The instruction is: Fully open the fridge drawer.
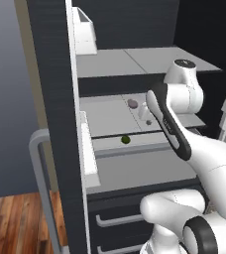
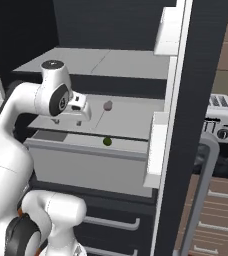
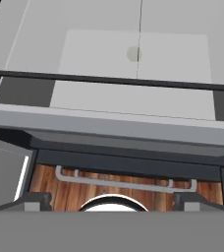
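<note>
I see the fridge drawer (image 1: 144, 171) pulled partway out of the open fridge, under the lower shelf (image 1: 110, 116), its flat grey front (image 2: 86, 167) facing the base. From the right base camera its front wall stands clear of the dark cabinet face below. A small dark green ball (image 1: 126, 140) lies inside it near the back; the same ball (image 2: 106, 141) shows just behind the front wall from the other side. On the shelf above sits a small pinkish-grey round thing (image 1: 132, 103). Below the drawer are dark drawers with grey bar handles (image 1: 116, 220). The gripper (image 2: 70, 119) hangs over the left part of the drawer, above its rim, on my reading not touching it. The hand camera looks down over the drawer's grey floor (image 3: 133, 98) and front edge to one bar handle (image 3: 124, 182) and wood floor (image 3: 148, 197). I cannot tell how far the jaws are spread. A white toaster (image 2: 218, 122) stands on the worktop to the right.
</note>
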Available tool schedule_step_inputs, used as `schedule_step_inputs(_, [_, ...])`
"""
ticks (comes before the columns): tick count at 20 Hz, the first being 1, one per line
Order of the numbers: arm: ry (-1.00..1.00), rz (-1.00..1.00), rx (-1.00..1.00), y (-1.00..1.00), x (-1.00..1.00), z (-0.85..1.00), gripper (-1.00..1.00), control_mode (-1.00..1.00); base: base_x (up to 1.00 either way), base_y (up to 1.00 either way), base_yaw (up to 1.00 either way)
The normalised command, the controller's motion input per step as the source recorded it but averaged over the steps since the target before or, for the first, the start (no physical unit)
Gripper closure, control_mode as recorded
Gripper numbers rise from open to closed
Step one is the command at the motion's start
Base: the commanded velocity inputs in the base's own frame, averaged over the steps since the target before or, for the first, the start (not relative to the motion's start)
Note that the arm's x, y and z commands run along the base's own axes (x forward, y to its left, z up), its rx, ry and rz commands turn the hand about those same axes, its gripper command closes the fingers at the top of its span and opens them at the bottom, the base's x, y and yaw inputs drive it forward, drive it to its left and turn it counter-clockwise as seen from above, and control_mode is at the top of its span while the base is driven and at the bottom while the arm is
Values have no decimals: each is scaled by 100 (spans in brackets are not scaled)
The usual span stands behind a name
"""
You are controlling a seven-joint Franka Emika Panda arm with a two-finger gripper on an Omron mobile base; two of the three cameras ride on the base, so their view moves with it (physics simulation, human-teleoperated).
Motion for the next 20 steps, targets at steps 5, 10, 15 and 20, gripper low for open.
schedule_step_inputs(5, [0,0,0,0,0,0,-100,100,-47,0,0])
schedule_step_inputs(10, [0,0,0,0,0,0,-100,100,-43,0,0])
schedule_step_inputs(15, [0,0,0,0,0,0,-100,-100,-10,0,0])
schedule_step_inputs(20, [0,0,0,0,0,0,-100,-100,0,0,0])
